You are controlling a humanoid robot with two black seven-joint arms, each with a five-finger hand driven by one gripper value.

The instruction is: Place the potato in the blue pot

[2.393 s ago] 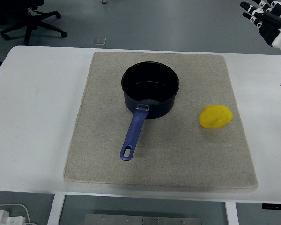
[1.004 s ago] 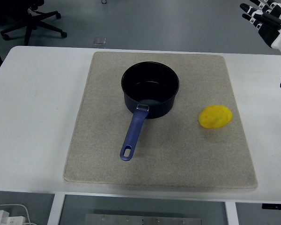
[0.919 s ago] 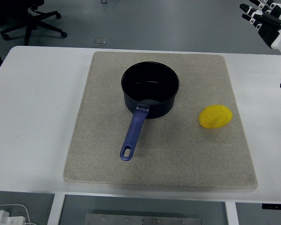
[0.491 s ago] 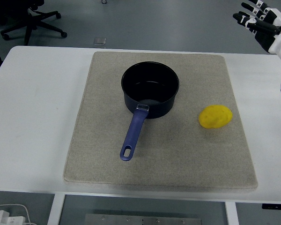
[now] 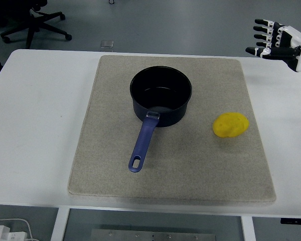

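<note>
A grey mat (image 5: 115,165) covers the table; the blue pot (image 5: 161,96) stands empty at its middle. The potato (image 5: 231,125) lies untouched to the pot's right — nothing done yet. The right hand (image 5: 276,40) hovers well beyond it, fingers spread, empty.

Right hand (image 5: 277,42) hovers spread at far right; potato (image 5: 231,125) lies beside blue pot (image 5: 161,95).
</note>
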